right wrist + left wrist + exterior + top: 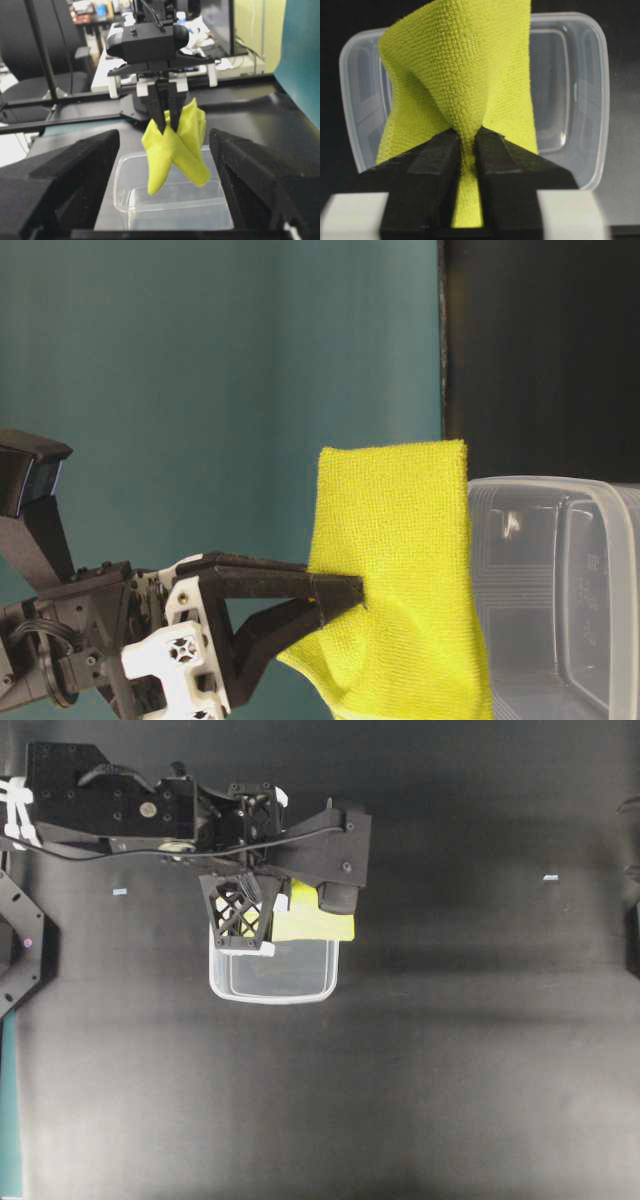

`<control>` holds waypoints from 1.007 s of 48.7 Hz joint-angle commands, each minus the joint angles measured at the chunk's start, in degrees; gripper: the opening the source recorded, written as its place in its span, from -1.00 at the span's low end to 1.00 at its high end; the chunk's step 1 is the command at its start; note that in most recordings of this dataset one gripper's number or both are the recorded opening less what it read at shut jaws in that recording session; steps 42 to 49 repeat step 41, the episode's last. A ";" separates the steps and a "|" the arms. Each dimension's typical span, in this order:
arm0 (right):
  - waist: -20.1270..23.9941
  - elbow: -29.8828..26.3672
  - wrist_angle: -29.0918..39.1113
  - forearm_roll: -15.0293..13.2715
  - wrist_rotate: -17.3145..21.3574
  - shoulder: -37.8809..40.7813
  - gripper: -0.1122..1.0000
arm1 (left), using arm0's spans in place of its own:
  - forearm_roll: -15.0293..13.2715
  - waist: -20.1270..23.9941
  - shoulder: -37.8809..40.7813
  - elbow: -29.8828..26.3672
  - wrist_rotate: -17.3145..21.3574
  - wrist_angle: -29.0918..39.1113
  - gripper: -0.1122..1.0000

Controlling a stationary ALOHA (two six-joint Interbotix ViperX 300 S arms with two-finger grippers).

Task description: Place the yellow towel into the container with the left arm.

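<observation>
My left gripper [466, 137] is shut on the yellow towel [460, 65], pinching a fold of it between both black fingers. The towel hangs crumpled from the jaws above the clear container [272, 982], over its edge nearest the arm. In the table-level view the left gripper [350, 595] reaches in from the left, holding the towel [400, 570] beside the container [560, 580]. The right wrist view shows the left gripper [167, 117], the towel's [175, 140] two tips hanging over the tub [175, 205], and my right gripper [165, 200] open and empty, fingers wide apart.
The black tabletop [450, 1070] surrounds the tub. Two small white tape marks [120, 892] [550, 877] lie on it. A black frame part [20, 950] stands at the left edge. A teal wall [220, 390] rises behind the left arm.
</observation>
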 commanded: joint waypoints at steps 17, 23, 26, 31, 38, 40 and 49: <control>-0.09 -0.44 -0.44 0.18 0.00 0.35 0.48 | 0.18 0.97 -2.02 -0.18 -5.36 -0.88 0.81; -0.09 -0.35 -0.26 0.18 0.00 0.35 0.48 | 0.18 0.26 -5.98 0.18 -5.98 -0.79 0.76; -0.09 -0.35 -0.26 0.18 0.00 0.35 0.48 | 0.18 -0.09 -8.44 0.53 -6.24 -1.32 0.77; -0.09 -0.18 -0.26 0.18 -0.09 0.26 0.48 | 0.18 -1.41 -13.89 1.49 -6.24 -3.60 0.77; -0.09 0.26 -0.26 0.18 -0.09 0.35 0.48 | 0.18 -2.55 -21.53 5.54 -6.50 -8.53 0.77; -0.09 0.44 -0.26 0.18 -0.09 0.35 0.48 | 0.26 -2.64 -23.73 7.38 -6.77 -10.37 0.77; -0.09 0.53 -0.26 0.18 -0.09 0.35 0.48 | 0.18 -2.55 -24.87 8.44 -6.94 -11.16 0.77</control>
